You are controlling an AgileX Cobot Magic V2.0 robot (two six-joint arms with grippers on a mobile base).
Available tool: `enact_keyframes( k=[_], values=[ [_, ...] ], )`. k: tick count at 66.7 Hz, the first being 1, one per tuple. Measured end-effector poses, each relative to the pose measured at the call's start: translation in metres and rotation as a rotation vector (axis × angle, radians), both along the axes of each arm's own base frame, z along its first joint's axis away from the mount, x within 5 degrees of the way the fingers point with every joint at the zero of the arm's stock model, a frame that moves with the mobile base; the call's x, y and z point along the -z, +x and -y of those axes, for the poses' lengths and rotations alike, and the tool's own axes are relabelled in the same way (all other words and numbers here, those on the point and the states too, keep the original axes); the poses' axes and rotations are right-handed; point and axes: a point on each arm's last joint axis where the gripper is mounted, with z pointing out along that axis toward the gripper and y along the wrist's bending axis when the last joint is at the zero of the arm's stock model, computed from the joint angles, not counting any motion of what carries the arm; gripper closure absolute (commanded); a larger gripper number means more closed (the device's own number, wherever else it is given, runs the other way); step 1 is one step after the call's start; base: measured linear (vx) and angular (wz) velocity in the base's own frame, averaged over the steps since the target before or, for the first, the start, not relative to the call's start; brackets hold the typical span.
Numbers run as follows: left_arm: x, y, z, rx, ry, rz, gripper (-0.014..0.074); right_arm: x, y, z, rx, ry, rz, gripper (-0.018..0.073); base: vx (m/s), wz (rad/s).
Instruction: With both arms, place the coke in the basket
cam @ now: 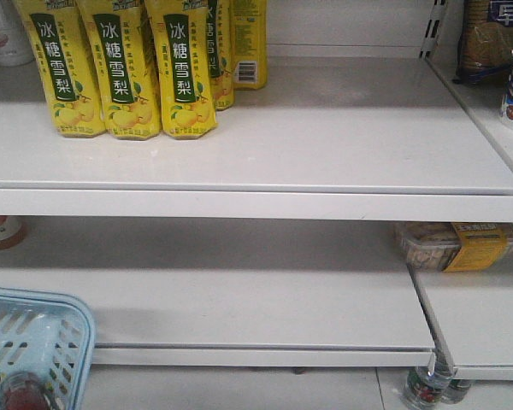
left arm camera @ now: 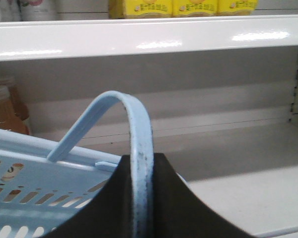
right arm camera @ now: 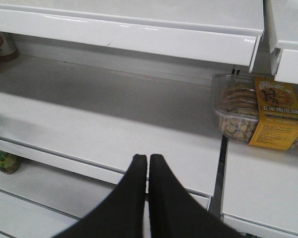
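Observation:
A light blue plastic basket sits at the lower left of the front view, in front of the lower shelf. A dark bottle with a red cap, seemingly the coke, stands inside it. In the left wrist view my left gripper is shut on the basket's arched handle, which runs up between its two black fingers. The basket's slotted wall is on the left. In the right wrist view my right gripper is shut and empty, hovering before the lower shelf's edge. Neither gripper shows in the front view.
Yellow pear-drink bottles stand on the upper shelf. A clear cookie box with a yellow label lies on the right shelf. Brown bottles stand at the far left. More bottles sit under the lower shelf.

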Motion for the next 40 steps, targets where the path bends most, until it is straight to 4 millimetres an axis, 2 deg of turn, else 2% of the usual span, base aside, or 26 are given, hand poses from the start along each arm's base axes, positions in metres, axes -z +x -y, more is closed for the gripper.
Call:
enact_keyframes(
  k=[17,40],
  values=[
    [0.0,0.0006,-0.0055,-0.088,0.015,0.002,0.0603,0.0,0.0,0.0,0.0,0.0,0.0,0.0564,0.0,0.0],
    [0.0046,0.0005,-0.0061,-0.097,0.035,-0.047,0.0603,0.0,0.0,0.0,0.0,0.0,0.0,0.0564,0.0,0.0]
  ],
)
